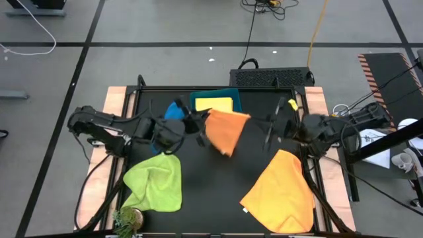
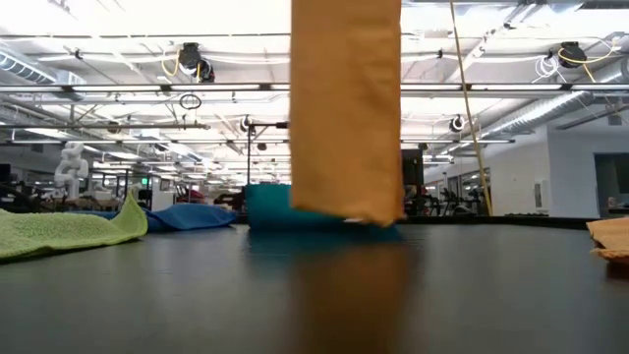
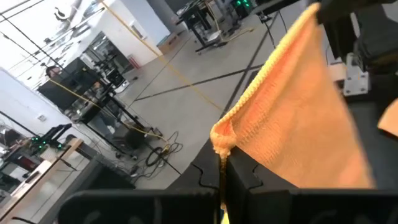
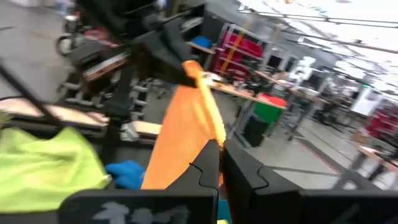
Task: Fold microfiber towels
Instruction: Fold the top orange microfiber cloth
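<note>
An orange towel (image 1: 226, 131) hangs between my two grippers above the middle of the table; in the low view it is a tall strip (image 2: 344, 108) whose lower edge comes close to the tabletop. My left gripper (image 1: 201, 122) is shut on one upper corner, and my right gripper (image 1: 254, 124) is shut on the other. A second orange towel (image 1: 281, 192) lies spread at the near right. A lime green towel (image 1: 155, 184) lies at the near left, and a blue one (image 1: 175, 109) lies bunched at the far left. A yellow towel (image 1: 215, 104) lies in the teal bin (image 1: 231, 94). My left gripper pinches an upper corner (image 3: 222, 142) of the orange towel between its two shut fingers, coming level from the table's left. The cloth bunches at the fingertips and runs fairly taut to the other corner (image 3: 313, 14); the rest hangs below. My right gripper pinches the opposite upper corner (image 4: 210, 138) between its two shut fingers, coming level from the table's right. The top edge runs from it to the corner in the left gripper (image 4: 189, 68). The towel hangs below, lifted off the table.
The teal bin (image 2: 270, 208) stands at the table's far edge behind the hanging towel. A small potted plant (image 1: 129, 218) sits at the near left corner. Bare black tabletop (image 1: 211, 192) lies between the green towel and the second orange towel.
</note>
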Motion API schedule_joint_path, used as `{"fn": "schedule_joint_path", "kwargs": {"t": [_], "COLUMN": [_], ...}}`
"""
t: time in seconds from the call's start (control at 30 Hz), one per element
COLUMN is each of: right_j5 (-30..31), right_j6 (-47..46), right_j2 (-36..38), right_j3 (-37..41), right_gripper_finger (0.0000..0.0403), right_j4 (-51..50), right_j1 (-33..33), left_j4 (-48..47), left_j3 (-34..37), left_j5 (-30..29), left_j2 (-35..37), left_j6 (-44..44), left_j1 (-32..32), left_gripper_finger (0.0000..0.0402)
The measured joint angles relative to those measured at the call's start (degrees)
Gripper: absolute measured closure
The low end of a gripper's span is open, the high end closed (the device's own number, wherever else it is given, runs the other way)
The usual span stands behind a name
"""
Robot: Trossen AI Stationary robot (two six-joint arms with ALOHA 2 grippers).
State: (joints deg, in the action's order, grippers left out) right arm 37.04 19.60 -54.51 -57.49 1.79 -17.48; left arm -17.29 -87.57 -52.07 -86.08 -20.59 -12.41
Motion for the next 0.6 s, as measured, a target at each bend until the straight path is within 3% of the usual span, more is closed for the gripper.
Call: {"fn": "schedule_joint_path", "kwargs": {"t": [0.23,0.6], "right_j5": [-4.3,-7.9], "right_j6": [-3.6,-15.8], "right_j2": [1.4,-8.3], "right_j3": [0.0,4.8], "right_gripper_finger": [0.0403,0.0403], "right_j4": [-2.1,-3.4], "right_j1": [3.5,-8.2], "left_j4": [3.8,4.6], "left_j3": [0.5,16.2], "left_j5": [-0.3,-4.2], "left_j2": [-0.1,0.1], "left_j6": [0.7,20.1], "left_j1": [-0.2,-18.0], "left_gripper_finger": [0.0401,0.0401]}}
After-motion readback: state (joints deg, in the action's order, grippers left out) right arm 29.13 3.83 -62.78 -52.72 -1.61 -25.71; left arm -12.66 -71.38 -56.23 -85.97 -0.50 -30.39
